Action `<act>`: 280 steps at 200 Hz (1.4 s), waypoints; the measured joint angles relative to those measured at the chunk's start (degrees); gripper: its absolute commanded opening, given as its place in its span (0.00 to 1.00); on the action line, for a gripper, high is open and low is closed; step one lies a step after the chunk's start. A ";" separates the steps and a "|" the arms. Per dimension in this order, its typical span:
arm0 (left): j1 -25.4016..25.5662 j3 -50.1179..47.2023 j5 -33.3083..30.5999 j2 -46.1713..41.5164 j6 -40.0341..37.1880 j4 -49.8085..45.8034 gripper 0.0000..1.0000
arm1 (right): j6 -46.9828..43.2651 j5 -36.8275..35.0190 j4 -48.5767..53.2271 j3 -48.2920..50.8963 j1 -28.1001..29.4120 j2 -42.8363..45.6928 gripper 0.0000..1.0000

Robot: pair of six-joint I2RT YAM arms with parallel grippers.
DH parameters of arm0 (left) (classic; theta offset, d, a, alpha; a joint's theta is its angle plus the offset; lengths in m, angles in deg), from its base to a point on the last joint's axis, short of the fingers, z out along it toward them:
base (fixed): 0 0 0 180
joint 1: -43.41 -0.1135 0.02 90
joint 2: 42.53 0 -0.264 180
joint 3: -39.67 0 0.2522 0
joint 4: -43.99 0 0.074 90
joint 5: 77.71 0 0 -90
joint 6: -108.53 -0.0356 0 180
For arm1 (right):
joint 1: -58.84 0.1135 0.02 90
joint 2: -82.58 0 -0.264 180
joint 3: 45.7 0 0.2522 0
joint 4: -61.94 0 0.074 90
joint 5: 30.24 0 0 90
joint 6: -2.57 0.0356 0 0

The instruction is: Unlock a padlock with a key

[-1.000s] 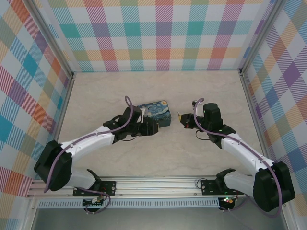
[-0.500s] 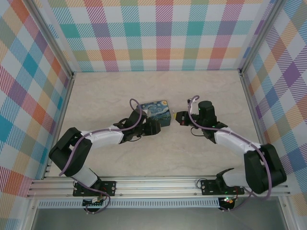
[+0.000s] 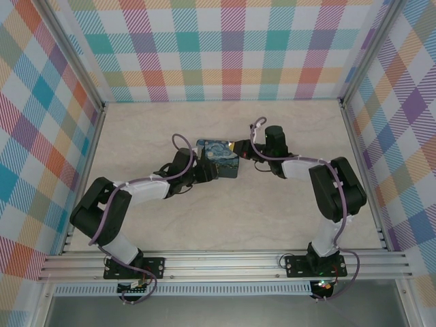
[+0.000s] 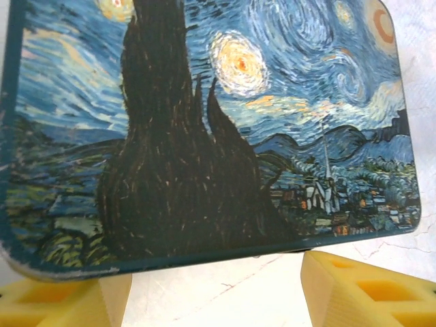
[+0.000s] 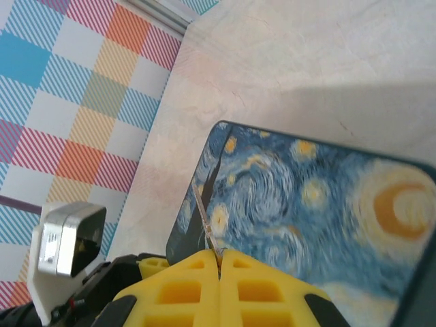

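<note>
The key (image 5: pixel 205 218), a thin grey metal blade, sticks out from between the yellow fingers of my right gripper (image 5: pixel 219 255), which is shut on it. Its tip lies over the lid of the Starry Night box (image 5: pixel 306 197). From above, my right gripper (image 3: pixel 236 147) is at the right end of the box (image 3: pixel 219 157). My left gripper (image 3: pixel 206 170) is at the box's near side. In the left wrist view the left gripper (image 4: pixel 218 300) is open, its fingertips (image 4: pixel 361 289) at the near edge of the box (image 4: pixel 204 122) with bare table between them. The padlock is hidden.
The box lies mid-table on the pale marbled table (image 3: pixel 272 204). Checked walls (image 3: pixel 231 48) close off the back and both sides. The two arms reach in from left and right and meet at the box.
My right arm has swung left and farther back, carrying the key from beside the box to over its lid. The box has turned a little and the left gripper has followed it.
</note>
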 measured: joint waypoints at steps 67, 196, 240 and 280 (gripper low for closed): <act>-0.15 -1.57 1.29 0.74 -1.31 2.14 0.69 | -2.43 1.07 6.27 -7.45 0.76 -6.25 0.03; -0.15 -5.81 4.33 -1.95 -2.95 5.11 0.71 | -3.02 0.66 6.60 -5.77 2.78 -6.62 0.02; -0.15 -6.05 4.81 -0.72 -3.45 8.63 0.70 | -2.56 -0.42 6.32 -2.10 4.11 -3.76 0.02; -0.15 -8.48 4.20 1.18 -4.57 14.27 0.69 | -2.51 -0.70 5.79 -1.77 4.15 -3.63 0.03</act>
